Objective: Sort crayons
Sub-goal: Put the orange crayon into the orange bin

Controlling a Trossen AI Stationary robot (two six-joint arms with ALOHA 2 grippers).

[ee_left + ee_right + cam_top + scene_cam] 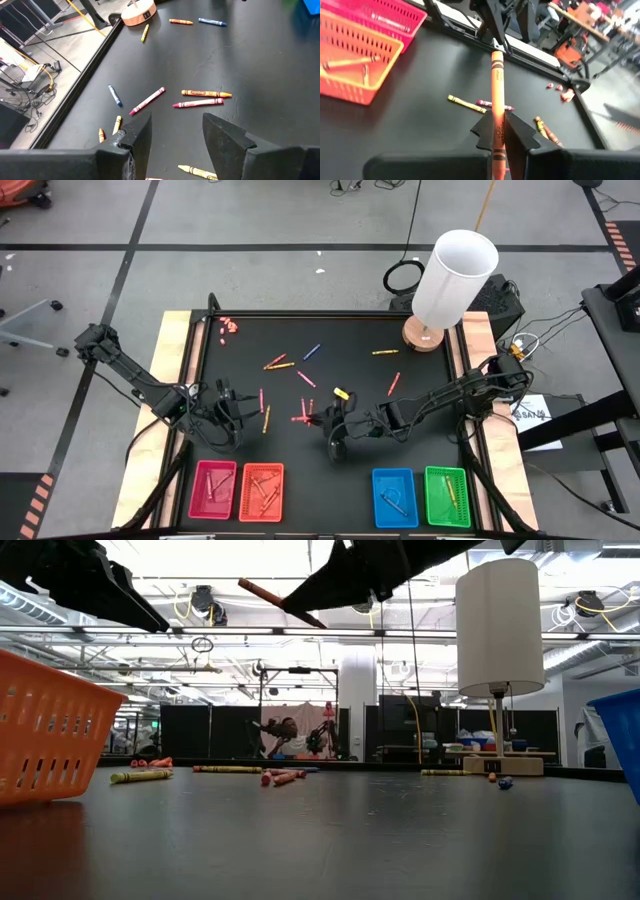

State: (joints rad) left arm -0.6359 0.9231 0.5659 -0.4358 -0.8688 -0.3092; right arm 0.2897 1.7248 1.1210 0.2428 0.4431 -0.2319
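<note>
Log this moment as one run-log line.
right gripper: shut on orange crayon, lifted | left gripper: open, empty | orange tray: holds crayons

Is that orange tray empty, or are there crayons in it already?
Not empty. The orange tray already holds a few crayons, lying loose on its floor in the high and right wrist views.

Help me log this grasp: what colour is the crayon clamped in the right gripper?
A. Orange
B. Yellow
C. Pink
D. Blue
A. In the right wrist view the right gripper is shut on an orange crayon that sticks out past its fingers.
</note>
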